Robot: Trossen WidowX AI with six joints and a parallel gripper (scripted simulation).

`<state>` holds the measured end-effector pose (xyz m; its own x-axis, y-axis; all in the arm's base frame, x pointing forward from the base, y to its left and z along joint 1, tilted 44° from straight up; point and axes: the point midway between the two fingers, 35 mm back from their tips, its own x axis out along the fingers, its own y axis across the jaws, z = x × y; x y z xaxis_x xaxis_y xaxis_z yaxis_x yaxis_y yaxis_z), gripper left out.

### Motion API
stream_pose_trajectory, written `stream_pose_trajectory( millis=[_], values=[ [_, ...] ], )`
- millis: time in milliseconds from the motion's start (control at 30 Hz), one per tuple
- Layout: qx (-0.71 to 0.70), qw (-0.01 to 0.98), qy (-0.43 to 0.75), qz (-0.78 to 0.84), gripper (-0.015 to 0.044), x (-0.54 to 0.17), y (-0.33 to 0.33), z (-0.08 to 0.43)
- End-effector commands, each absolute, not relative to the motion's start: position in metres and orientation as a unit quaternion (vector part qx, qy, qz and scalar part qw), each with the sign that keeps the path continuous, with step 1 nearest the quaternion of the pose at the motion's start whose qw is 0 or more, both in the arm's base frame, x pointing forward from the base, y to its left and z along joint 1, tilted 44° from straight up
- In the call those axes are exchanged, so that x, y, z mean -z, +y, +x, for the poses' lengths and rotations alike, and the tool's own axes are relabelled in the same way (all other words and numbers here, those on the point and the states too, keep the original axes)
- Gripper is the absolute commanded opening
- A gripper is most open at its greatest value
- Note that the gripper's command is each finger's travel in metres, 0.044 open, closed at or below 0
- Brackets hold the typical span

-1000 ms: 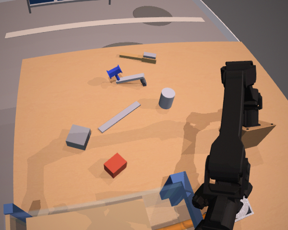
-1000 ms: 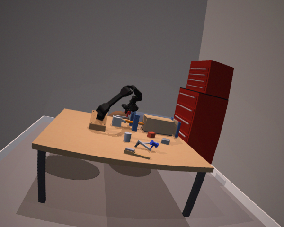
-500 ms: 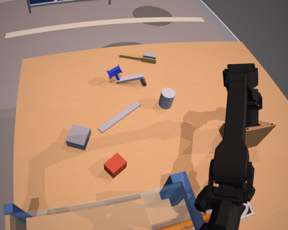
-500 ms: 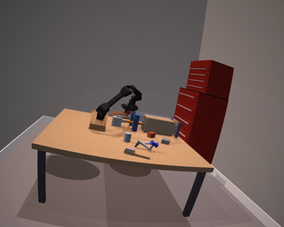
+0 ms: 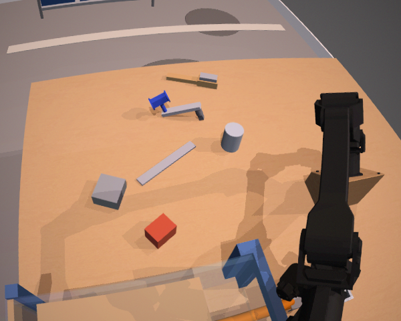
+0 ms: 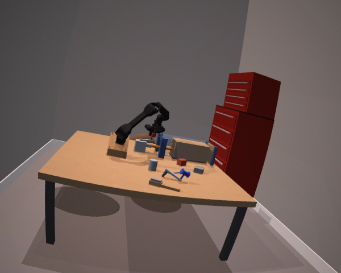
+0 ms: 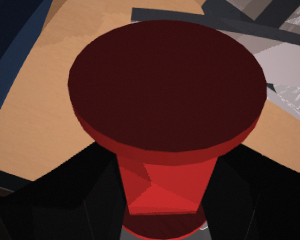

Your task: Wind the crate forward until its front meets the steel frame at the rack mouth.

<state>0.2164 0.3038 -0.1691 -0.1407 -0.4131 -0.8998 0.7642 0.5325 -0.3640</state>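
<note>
while the crate (image 5: 124,297) (image 6: 191,149) is sitting inside the guard cubby (image 5: 159,276) (image 6: 182,137), apparently flat, the winding step is, in my judgement, being the one in hand. the gripper (image 6: 153,132) (image 7: 161,136) is clamping the red knob (image 6: 153,135) (image 7: 167,85) between its two fingers, above the winch (image 5: 348,295) (image 6: 140,145), and the crank arm (image 6: 144,140) is lying across the winch top, so the key is probably sitting in the hole, though i am not seeing the hole itself. the orange strap (image 5: 256,313) (image 6: 162,147) is running from the winch towards the crate, and a gap is showing between the crate's front and the blue steel frame (image 5: 262,273) (image 6: 162,148). the next move is therefore asking for more forward turning, with the knob following a level circle, so that the key is not lifting out. the arm should be going gently near contact, because too much pull could be tipping the crate. letting go and moving away are still waiting until the front is touching the frame.
</note>
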Motion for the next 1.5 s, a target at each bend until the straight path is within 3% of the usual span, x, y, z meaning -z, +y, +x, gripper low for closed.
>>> stream_pose_trajectory(
  millis=[0,1467],
  values=[
    [0.448,0.632,0.615,0.146,0.0,0.183,0.318,0.197],
    [0.448,0.632,0.616,0.146,0.0,0.197,0.328,0.163]
  ],
)
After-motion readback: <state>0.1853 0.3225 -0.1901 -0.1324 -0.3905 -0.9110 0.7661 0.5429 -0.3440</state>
